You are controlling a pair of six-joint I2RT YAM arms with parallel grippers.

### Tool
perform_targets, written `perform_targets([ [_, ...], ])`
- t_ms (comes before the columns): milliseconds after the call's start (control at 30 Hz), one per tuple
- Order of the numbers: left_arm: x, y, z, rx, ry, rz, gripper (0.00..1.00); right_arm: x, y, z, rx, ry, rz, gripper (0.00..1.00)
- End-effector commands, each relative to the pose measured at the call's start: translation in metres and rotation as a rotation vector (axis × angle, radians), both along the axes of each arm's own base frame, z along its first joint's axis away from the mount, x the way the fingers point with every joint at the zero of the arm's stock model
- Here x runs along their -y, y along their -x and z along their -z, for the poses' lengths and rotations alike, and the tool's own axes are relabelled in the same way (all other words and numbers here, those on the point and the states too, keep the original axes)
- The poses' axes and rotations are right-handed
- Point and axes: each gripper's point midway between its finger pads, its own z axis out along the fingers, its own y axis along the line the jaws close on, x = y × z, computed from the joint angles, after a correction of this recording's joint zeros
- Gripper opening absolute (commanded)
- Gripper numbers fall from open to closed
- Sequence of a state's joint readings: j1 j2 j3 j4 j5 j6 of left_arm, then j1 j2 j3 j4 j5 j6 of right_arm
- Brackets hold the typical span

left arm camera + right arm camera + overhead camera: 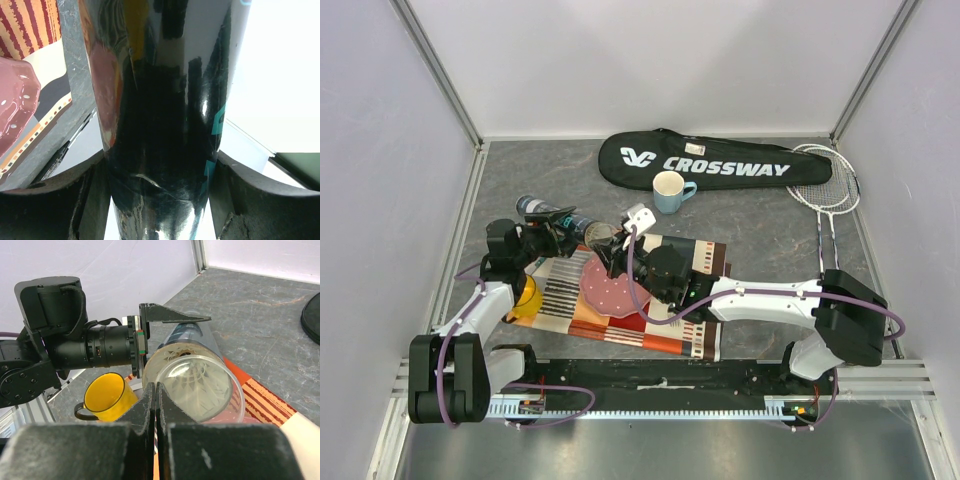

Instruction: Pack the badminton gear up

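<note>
Tube (563, 220) clamped by left gripper (545, 238); right gripper (156, 392) pinched closed at its open mouth.
Grey marbled table (760, 235), white walls (650, 60), striped mat (565, 300) near centre.

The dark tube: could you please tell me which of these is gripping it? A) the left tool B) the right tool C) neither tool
A: the left tool has a finger on either side of the dark tube, while the right tool is shut in front of its open mouth.
</note>
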State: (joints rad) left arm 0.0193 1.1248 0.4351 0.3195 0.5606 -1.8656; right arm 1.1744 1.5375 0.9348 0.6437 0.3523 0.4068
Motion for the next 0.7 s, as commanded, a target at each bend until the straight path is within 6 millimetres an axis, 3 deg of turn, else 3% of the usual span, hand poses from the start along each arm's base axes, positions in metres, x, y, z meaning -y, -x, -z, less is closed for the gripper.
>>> perform_targets([
  [0, 0.011, 0.006, -0.028, 0.099, 0.004, 0.077, 0.02, -0.006, -0.006, -0.037, 0.06, -0.086, 0.008, 0.0],
  [367, 0.013, 0.008, -0.029, 0.098, 0.018, 0.092, 0.02, -0.011, -0.002, -0.041, 0.084, -0.11, -0.027, 0.0],
  [667, 0.013, 0.008, -0.03, 0.099, 0.027, 0.087, 0.02, -0.005, 0.01, -0.056, 0.113, -0.118, -0.026, 0.0],
])
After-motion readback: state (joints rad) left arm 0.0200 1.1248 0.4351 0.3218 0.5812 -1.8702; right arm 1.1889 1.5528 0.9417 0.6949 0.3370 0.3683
